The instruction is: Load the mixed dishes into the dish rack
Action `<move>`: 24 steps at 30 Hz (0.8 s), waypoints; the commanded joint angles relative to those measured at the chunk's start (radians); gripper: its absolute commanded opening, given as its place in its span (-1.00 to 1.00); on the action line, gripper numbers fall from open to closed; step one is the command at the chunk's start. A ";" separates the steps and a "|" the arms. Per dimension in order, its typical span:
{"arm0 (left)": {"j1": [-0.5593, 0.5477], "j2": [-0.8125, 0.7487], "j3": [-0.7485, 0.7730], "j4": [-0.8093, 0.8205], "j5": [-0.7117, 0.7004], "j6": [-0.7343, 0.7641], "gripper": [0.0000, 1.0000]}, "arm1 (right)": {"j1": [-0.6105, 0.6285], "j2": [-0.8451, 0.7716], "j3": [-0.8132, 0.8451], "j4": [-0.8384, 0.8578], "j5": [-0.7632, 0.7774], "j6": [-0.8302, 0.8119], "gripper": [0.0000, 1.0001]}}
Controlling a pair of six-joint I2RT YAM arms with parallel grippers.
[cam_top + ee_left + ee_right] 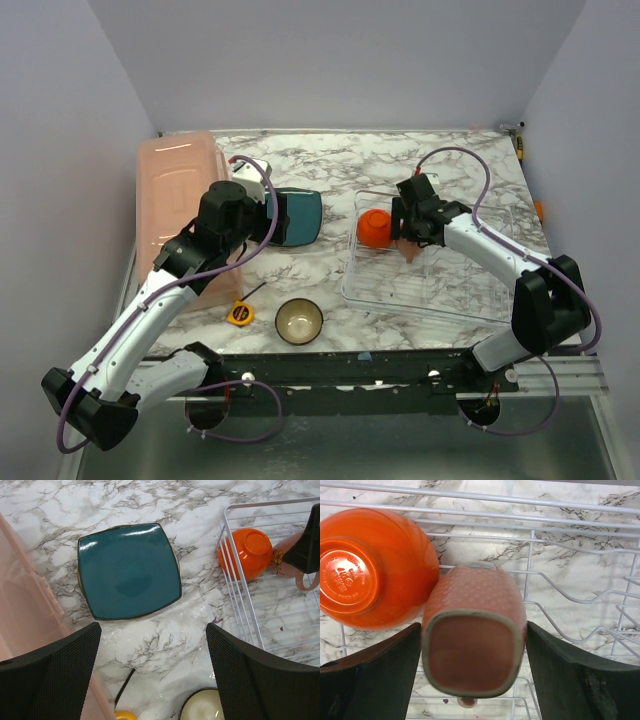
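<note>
Seen from above, two robot arms work at a marble table (340,165). The dish rack (470,290), a wide clear tray with a thin wire grid, sits on the right. Inside it, near its left end, a glossy orange bowl (370,570) lies upturned with its base showing. A pinkish-tan mug (475,645) leans against the bowl. The right gripper (410,228) is in the rack with its fingers (580,680) open on either side of the mug. They appear to straddle the mug's body just above the foot. The left gripper (152,630) hovers over the left edge of the teal plate (129,570), its fingers spread wide and holding nothing. The plate lies flat on the table between the rack and a long pink tub (175,200). A brown bowl (299,320) with a cream inside stands upright near the front edge, beside a small yellow tape measure (239,313). So two dishes are in the rack and two remain outside. The plate looks stiff, glazed and slippery. It lies too flat for a grasp from straight above, so a pinch across its raised rim at one edge seems the likeliest hold. The bowl looks like heavy, breakable ceramic, probably best taken by its rim wall.
</note>
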 commanded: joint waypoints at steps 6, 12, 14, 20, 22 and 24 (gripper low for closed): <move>-0.004 0.006 -0.007 0.001 -0.017 0.014 0.72 | -0.002 0.004 0.001 0.013 -0.033 -0.015 0.92; -0.004 0.014 -0.009 0.002 -0.018 0.014 0.72 | -0.001 -0.044 0.031 -0.003 -0.038 -0.043 0.99; -0.003 0.020 -0.006 0.000 -0.014 0.013 0.72 | -0.001 -0.071 0.041 -0.014 -0.039 -0.053 0.99; -0.004 0.036 -0.011 0.003 -0.015 0.018 0.72 | -0.001 -0.195 0.035 0.001 -0.095 -0.069 1.00; -0.005 0.046 -0.008 0.001 -0.009 0.018 0.72 | -0.001 -0.230 0.011 0.030 -0.167 -0.072 0.99; -0.005 0.049 -0.012 0.007 -0.005 0.021 0.72 | -0.001 -0.279 -0.028 0.068 -0.238 -0.056 1.00</move>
